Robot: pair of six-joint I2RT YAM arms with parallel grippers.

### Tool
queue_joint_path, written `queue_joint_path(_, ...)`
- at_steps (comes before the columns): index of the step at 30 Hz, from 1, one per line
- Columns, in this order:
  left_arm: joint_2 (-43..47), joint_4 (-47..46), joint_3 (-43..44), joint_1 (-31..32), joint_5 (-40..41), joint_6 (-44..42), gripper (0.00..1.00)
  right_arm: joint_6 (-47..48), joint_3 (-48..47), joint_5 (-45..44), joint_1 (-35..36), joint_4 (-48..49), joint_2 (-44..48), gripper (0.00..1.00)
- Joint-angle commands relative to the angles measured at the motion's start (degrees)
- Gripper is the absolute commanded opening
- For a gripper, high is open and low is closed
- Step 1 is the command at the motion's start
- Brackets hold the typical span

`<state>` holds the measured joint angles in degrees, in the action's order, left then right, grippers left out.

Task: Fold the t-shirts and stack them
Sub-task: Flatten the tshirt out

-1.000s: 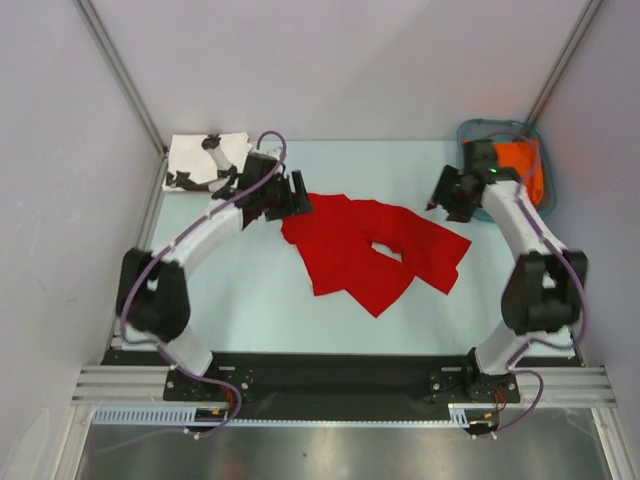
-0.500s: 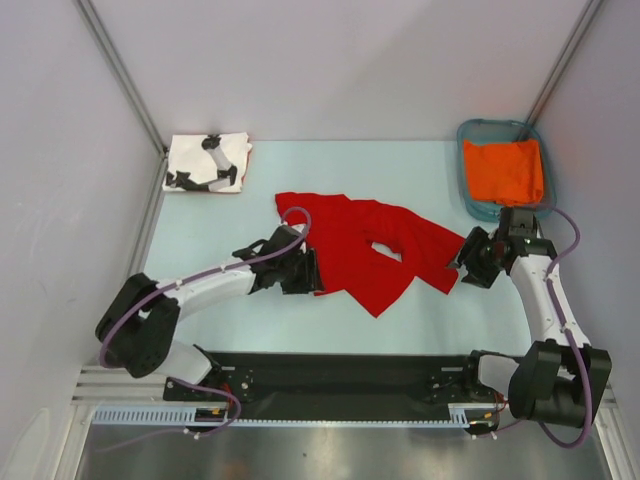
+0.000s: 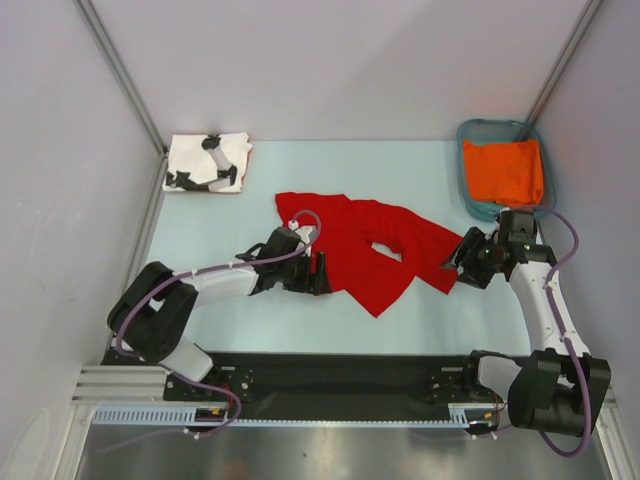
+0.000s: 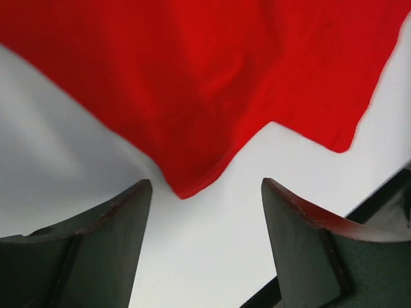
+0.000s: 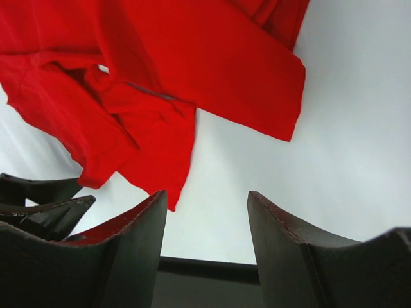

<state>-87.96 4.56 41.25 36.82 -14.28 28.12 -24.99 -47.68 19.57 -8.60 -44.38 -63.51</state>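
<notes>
the red tee [image 3: 365, 250] lies crumpled and unfolded in the middle of the desk [image 3: 420, 310], one corner pointing at the near edge. the white tee [image 3: 205, 162] sits folded at the far left corner, well apart. i read that as the base of the stack, so the red one is the job in hand. an orange cloth [image 3: 505, 170] lies in the basket [image 3: 470, 135] at the far right corner and is not being touched.

i have one arm on each side of the red tee, which i judge is meant to pick up two edges and pull the cloth flat before any fold.

the left fingers [image 3: 318, 273] stand wide and hold nothing. in the left wrist view a hem corner lies just ahead, lined up with the gap between the tips, with bare desk between them. the right fingers [image 3: 462, 262] are also wide and empty. in the right wrist view a red flap lies beside one tip, not between the two.

the left arm lies low, its elbow swung out to the left and its forearm running right to the tee's near-left edge. the right arm stands up from its base with the elbow out to the right, and the wrist is bent left towards the tee's right edge, near the basket.

neither arm has a grip yet; both need to move in and down.
</notes>
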Motion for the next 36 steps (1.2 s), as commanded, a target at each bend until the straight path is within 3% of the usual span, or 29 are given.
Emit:
queue_joint_path(1,-0.98,-7.53,-1.96,-1.57,-6.09,-1.76,0.76,-0.41,0.04,2.22,-0.10,2.37,0.31,0.59)
queue_joint_path(6,-1.77,-17.90,-5.21,-3.77,-11.20,2.46,0.77,-1.37,0.66,2.75,-0.10,3.42,-0.04,0.59)
queue_joint_path(10,-3.09,-17.65,-5.39,-3.95,-13.66,6.41,0.71,-3.22,1.27,2.40,-0.10,4.21,-0.39,0.58)
queue_joint_path(19,3.50,-15.81,-10.49,-4.03,-13.84,11.07,0.66,-4.27,2.50,2.14,-0.10,4.83,-0.13,0.58)
queue_joint_path(26,-1.15,-17.04,-8.65,-4.82,-13.67,11.26,0.62,-6.38,3.38,2.05,-0.10,5.36,-0.30,0.57)
queue_joint_path(30,-0.37,-7.39,-6.11,-4.83,-6.30,10.29,0.60,-6.47,3.38,1.70,-0.10,5.01,0.05,0.57)
queue_joint_path(36,1.48,-6.49,-6.19,-4.91,-2.68,8.97,0.61,-6.12,3.56,1.52,-0.10,5.18,0.40,0.57)
